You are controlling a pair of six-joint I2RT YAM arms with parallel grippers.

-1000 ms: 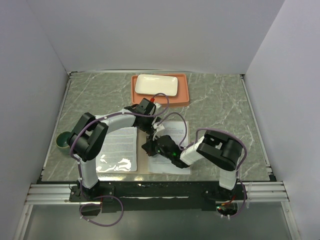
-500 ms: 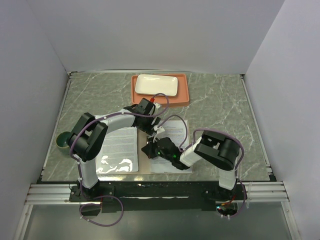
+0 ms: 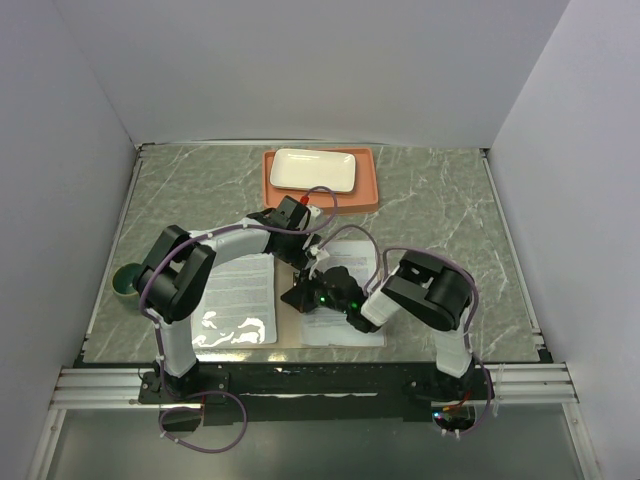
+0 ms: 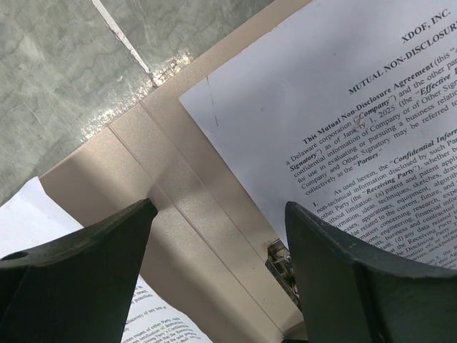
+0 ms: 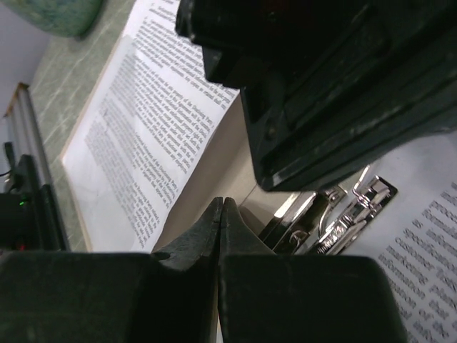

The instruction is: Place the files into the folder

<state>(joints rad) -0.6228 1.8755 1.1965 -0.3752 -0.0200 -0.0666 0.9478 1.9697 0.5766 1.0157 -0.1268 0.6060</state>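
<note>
The tan folder (image 3: 287,335) lies open near the table's front edge. One printed file (image 3: 238,288) rests on its left half, partly under glossy plastic. Another file (image 3: 345,325) lies on the right half, partly under my right arm. My left gripper (image 3: 300,253) hovers open over the folder's spine (image 4: 186,214), with the metal clip (image 4: 280,259) by its right finger and a file (image 4: 343,107) beyond. My right gripper (image 3: 298,297) is shut on nothing, its tip (image 5: 221,204) low over the spine (image 5: 214,171) beside the clip (image 5: 343,214). The left file (image 5: 143,121) lies beyond it.
An orange tray (image 3: 320,197) holding a white rectangular plate (image 3: 313,170) sits at the back centre. A dark green bowl (image 3: 125,282) stands at the left edge of the table. The left gripper's black body (image 5: 321,71) hangs close above my right fingers.
The right arm has pulled its elbow in toward the left and its gripper has shifted slightly over the spine. The left arm has not moved.
</note>
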